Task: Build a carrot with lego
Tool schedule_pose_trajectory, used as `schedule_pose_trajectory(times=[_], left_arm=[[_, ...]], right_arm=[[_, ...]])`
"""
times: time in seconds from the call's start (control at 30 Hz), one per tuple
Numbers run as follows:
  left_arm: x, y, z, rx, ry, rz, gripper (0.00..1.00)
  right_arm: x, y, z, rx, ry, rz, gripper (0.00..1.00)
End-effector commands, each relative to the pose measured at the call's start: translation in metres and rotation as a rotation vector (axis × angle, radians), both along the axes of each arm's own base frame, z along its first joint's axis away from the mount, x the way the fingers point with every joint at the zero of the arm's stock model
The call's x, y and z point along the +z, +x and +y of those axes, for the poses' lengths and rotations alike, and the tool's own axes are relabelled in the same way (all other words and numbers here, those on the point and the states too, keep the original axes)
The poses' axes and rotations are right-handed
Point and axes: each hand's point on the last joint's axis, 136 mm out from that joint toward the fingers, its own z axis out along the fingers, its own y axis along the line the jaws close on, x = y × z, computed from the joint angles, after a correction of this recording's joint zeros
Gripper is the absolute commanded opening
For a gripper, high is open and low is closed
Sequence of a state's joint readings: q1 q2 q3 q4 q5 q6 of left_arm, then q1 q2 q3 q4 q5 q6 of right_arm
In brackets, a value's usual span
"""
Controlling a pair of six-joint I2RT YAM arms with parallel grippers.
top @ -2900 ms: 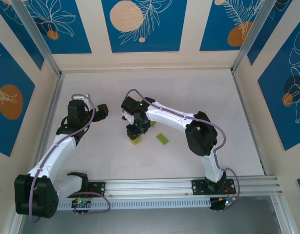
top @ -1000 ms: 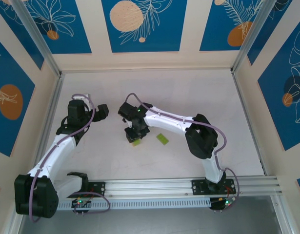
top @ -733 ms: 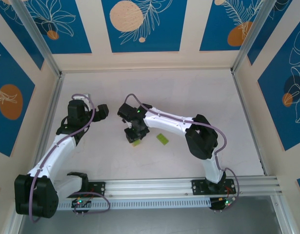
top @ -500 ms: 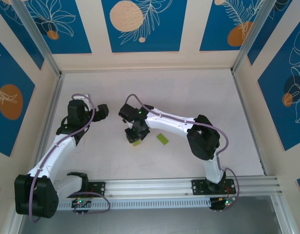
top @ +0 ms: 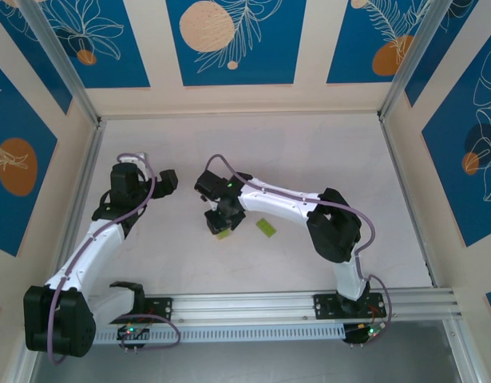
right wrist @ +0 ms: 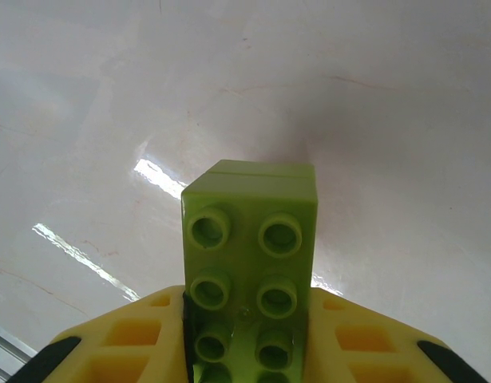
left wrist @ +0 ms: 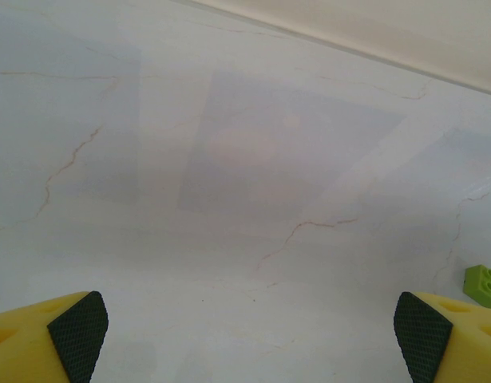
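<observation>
My right gripper (top: 219, 220) (right wrist: 249, 339) is shut on a lime-green lego piece (right wrist: 249, 247), studs facing the camera. A seam near its far end suggests joined bricks. From above, the held piece (top: 223, 233) pokes out below the fingers, low over the table. One loose lime-green brick (top: 266, 227) lies just right of it. My left gripper (top: 167, 182) (left wrist: 249, 335) is open over bare table, its black pads (left wrist: 77, 327) wide apart. A lime-green brick (left wrist: 485, 285) sits at the right edge of the left wrist view. The orange brick is hidden.
The white marbled table (top: 309, 152) is walled by blue-patterned panels and aluminium posts (top: 65, 68). An aluminium rail (top: 261, 303) with both arm bases runs along the near edge. Bare tabletop stretches toward the back and right.
The right gripper has shifted slightly toward the near edge, its wrist turning, still holding the green piece. The left arm has not moved.
</observation>
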State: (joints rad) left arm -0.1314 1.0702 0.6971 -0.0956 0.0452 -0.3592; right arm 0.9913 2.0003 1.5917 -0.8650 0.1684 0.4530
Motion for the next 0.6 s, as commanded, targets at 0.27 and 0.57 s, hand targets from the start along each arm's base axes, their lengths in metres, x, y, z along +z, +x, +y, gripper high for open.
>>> schedule_pose_trajectory(times=[0.27, 0.57], left_arm=[[0.008, 0.000, -0.006, -0.029, -0.005, -0.028, 0.95], [0.010, 0.000, -0.007, -0.033, -0.006, -0.032, 0.95]], right_arm=[[-0.026, -0.013, -0.038, 0.112, -0.220, 0.021, 0.31], [0.021, 0.035, -0.028, 0.228, -0.138, -0.130, 0.31]])
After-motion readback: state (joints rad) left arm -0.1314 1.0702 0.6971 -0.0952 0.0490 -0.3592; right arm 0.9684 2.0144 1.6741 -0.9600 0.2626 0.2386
